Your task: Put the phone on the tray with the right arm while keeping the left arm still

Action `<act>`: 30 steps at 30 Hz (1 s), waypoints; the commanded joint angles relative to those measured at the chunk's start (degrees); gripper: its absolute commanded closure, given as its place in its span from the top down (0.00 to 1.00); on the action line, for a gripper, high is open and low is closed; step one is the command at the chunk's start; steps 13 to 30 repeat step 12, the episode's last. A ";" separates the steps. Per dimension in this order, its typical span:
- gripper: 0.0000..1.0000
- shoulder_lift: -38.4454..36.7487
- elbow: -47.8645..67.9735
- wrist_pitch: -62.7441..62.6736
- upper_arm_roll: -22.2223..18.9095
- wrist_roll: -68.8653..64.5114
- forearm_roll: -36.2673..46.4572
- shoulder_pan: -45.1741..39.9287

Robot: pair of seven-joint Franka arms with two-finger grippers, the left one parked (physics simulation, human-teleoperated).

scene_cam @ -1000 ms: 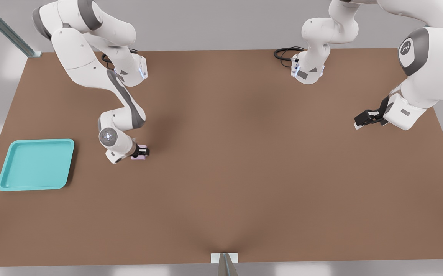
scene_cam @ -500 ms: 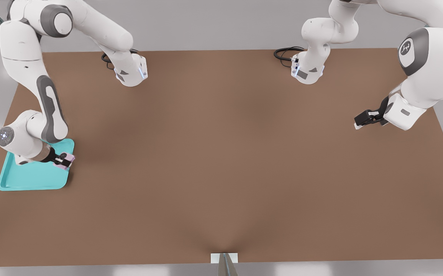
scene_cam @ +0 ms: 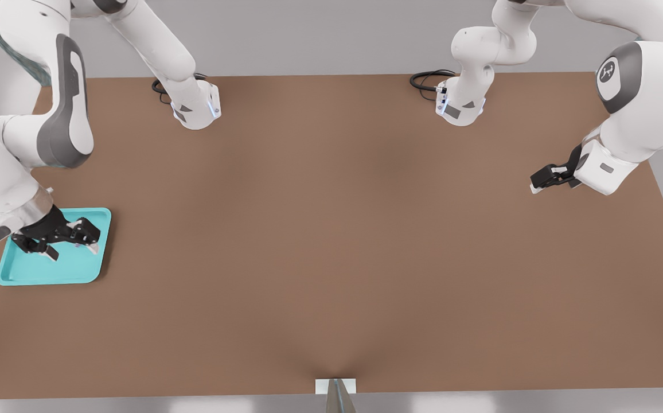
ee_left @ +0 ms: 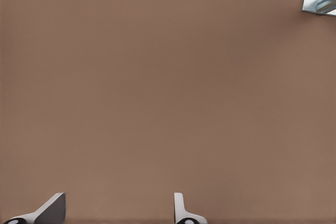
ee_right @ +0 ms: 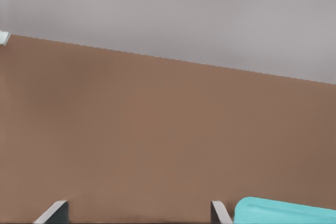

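Observation:
The turquoise tray [scene_cam: 45, 274] lies near the table's edge at the front view's left. My right arm's gripper [scene_cam: 72, 250] hangs over the tray's half nearer the table's middle, tilted, with its white-tipped fingers [scene_cam: 93, 247] spread wide apart and nothing between them. In the right wrist view the gripper [ee_right: 136, 212] also stands open, and a corner of the tray [ee_right: 283, 211] shows beside one fingertip. The phone shows in no view; the black hand covers part of the tray floor.
The brown table [scene_cam: 331, 241] stretches wide to the front view's right. The other arm [scene_cam: 624, 132] hangs over the far right side. Both arm bases [scene_cam: 194, 109] and a black cable [scene_cam: 426, 80] sit along the back edge.
The right arm carried the pink phone from the table's left-middle to the tray. Its gripper, shut on the phone half a second ago, now stands open and farther over the tray.

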 commanded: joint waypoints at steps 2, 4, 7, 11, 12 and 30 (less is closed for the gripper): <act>1.00 -3.59 3.05 -20.86 -31.93 11.33 4.74 32.60; 1.00 -1.12 8.50 -25.53 -42.38 11.32 5.96 43.14; 1.00 -6.22 1.03 -21.83 -50.22 11.41 6.15 51.69; 1.00 -6.22 1.03 -22.89 -49.78 11.24 6.06 51.69; 1.00 -6.22 1.03 -22.89 -49.69 11.24 5.97 51.69; 1.00 -6.22 1.03 -22.89 -49.69 11.24 5.97 51.69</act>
